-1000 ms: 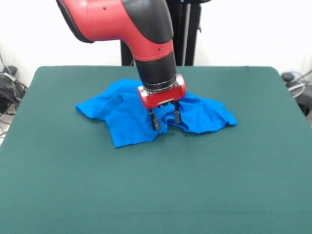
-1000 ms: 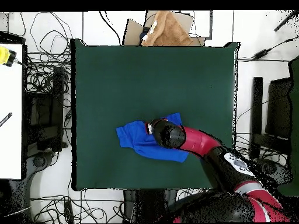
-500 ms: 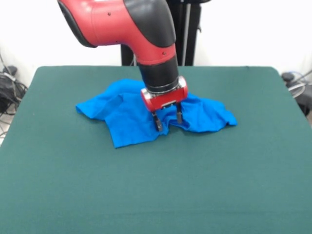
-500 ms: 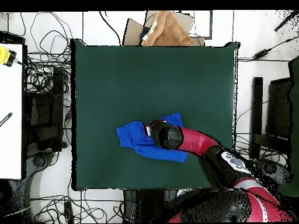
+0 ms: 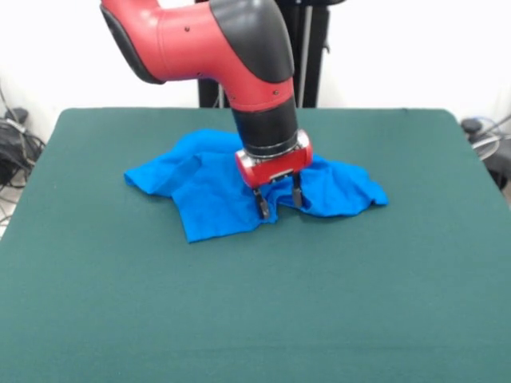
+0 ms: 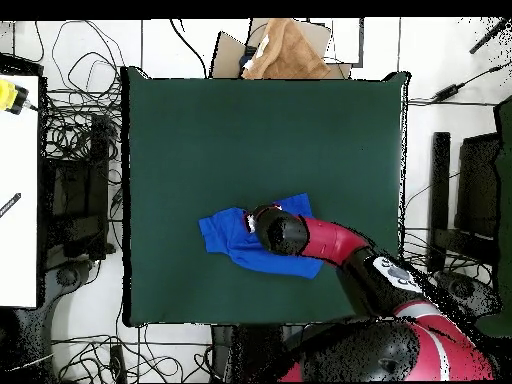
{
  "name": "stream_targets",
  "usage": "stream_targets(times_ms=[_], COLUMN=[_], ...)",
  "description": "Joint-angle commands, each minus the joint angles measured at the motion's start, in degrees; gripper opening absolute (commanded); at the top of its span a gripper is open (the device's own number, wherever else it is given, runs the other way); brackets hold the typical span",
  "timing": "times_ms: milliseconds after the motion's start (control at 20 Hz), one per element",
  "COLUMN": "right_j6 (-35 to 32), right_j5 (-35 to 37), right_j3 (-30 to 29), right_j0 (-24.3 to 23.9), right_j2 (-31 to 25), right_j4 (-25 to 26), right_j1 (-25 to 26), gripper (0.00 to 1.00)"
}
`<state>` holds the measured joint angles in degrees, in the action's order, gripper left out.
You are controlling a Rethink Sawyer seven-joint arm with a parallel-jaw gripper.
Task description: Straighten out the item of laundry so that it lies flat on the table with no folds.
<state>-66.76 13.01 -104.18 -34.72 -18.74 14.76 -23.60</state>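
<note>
Blue shirt [image 5: 231, 187] lies crumpled w/ folds on the green tabletop [image 5: 255, 319], toward the far half in front view; overhead shows it [image 6: 232, 240] nearer the robot's edge, partly hidden by the arm. End effector [image 5: 278, 203] is down at the shirt's near edge, fingers spread apart w/ a raised fold between them, nothing pinched yet. Risks, as I judge: closing here could catch two layers, so a pull drags the whole bundle instead of opening it. Tips look v. close to the felt; going lower could snag the tabletop cover. Pinching too little cloth means a slip.
</note>
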Motion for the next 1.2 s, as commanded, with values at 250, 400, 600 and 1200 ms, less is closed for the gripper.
stream_targets(times_ms=[250, 400, 600, 1200], right_j6=[-6.3, -6.3, -6.8, -8.9], right_j5=[-5.4, -5.5, -5.5, -2.6], right_j3=[5.2, 5.0, 4.7, 4.2], right_j0=[1.9, 1.8, 2.2, 4.6], right_j2=[-1.8, -1.9, -1.6, 0.3], right_j4=[3.6, 3.5, 3.1, 0.9], right_j1=[8.7, 8.6, 8.1, 5.2], gripper=[1.0, 0.0, 0.0, 0.0])
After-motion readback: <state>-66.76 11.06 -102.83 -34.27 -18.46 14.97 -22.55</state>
